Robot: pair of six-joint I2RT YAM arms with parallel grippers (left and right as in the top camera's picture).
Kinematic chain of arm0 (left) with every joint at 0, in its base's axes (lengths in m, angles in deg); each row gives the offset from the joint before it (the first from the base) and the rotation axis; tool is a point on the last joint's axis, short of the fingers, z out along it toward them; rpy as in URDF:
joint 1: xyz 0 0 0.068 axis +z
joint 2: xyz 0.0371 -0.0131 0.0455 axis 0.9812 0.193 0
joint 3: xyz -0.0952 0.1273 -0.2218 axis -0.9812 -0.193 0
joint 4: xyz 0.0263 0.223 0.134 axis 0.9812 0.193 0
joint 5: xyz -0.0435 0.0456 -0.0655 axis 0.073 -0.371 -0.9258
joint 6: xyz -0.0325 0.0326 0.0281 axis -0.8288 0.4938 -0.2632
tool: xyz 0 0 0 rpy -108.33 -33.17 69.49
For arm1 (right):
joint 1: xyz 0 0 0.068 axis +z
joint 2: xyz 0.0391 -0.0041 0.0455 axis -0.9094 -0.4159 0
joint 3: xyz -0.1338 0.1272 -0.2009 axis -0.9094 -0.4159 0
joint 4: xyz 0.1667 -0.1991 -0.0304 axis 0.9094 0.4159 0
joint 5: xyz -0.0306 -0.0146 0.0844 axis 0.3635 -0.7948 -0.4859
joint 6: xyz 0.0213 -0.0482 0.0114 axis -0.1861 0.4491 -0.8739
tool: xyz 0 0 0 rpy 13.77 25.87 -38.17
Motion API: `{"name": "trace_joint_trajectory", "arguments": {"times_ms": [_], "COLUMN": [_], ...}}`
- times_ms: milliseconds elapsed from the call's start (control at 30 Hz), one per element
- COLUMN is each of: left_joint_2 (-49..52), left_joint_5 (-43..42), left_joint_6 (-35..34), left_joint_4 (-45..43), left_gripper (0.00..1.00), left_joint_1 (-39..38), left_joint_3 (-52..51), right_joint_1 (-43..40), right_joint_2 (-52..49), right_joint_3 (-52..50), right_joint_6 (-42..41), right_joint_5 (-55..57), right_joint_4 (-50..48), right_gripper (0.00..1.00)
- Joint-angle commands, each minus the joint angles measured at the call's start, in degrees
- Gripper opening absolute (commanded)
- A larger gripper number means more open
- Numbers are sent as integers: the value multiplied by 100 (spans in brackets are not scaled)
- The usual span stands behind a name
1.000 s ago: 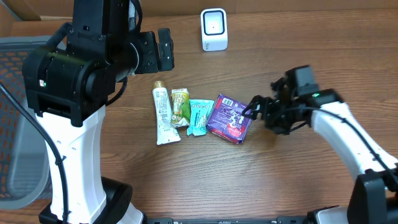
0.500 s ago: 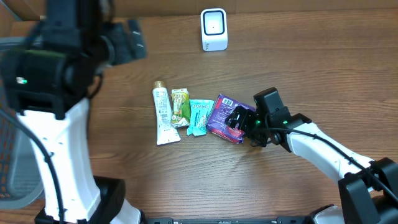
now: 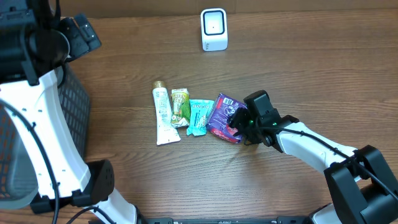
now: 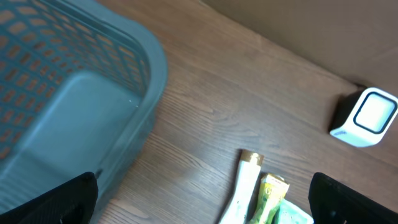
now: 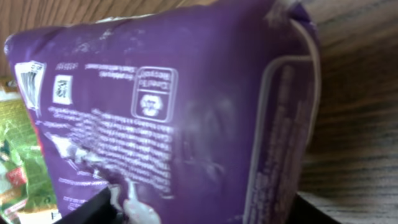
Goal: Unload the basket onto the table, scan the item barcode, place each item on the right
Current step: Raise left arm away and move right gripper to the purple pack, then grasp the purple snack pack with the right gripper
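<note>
A purple packet (image 3: 222,115) lies on the wooden table at the right end of a row of items. My right gripper (image 3: 240,122) is over its right end, and both fingers are closing on its sides. In the right wrist view the purple packet (image 5: 174,106) fills the gap of my right gripper (image 5: 199,211), with a barcode (image 5: 28,81) at its far left corner. The white scanner (image 3: 214,29) stands at the back of the table. My left gripper (image 3: 81,34) hangs open and empty high at the far left, beside the basket.
A white tube (image 3: 163,115), a green packet (image 3: 180,106) and a teal packet (image 3: 199,117) lie left of the purple one. A grey-blue mesh basket (image 4: 74,106) stands at the left table edge. The scanner (image 4: 371,117) also shows in the left wrist view.
My right gripper moved left onto the purple packet and its jaws narrowed around it. The left arm swung away to the far left, over the basket.
</note>
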Motion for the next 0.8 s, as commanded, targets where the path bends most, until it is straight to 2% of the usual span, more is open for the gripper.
{"name": "trace_joint_trajectory", "arguments": {"times_ms": [0, 67, 133, 200, 367, 500, 667, 767], "left_joint_2": [164, 212, 243, 262, 262, 262, 262, 262], "left_joint_5": [-136, -138, -138, -138, -138, -138, -138, -138], "left_joint_6": [-116, -118, -118, -118, -118, -118, -118, -118], "left_joint_4": [13, 13, 13, 13, 13, 13, 13, 13], "left_gripper": [99, 100, 99, 99, 100, 99, 99, 100], "left_joint_1": [24, 13, 9, 9, 24, 24, 15, 15], "left_joint_3": [-28, -28, -28, -28, -28, -28, -28, -28], "right_joint_1": [26, 13, -33, -105, -317, -623, -1091, -1327], "right_joint_2": [-94, -87, -87, -87, -87, -87, -87, -90], "right_joint_3": [-24, -2, 87, 219, 728, 1285, 1784, 1814], "right_joint_6": [-81, 195, 603, 992, 2223, 3639, 5855, 6258], "right_joint_5": [-138, -354, -649, -876, -1272, -1279, -1226, -898], "right_joint_4": [9, 7, 13, 153, 988, 2026, 2651, 2450], "right_gripper": [57, 55, 47, 45, 45, 47, 62, 74]}}
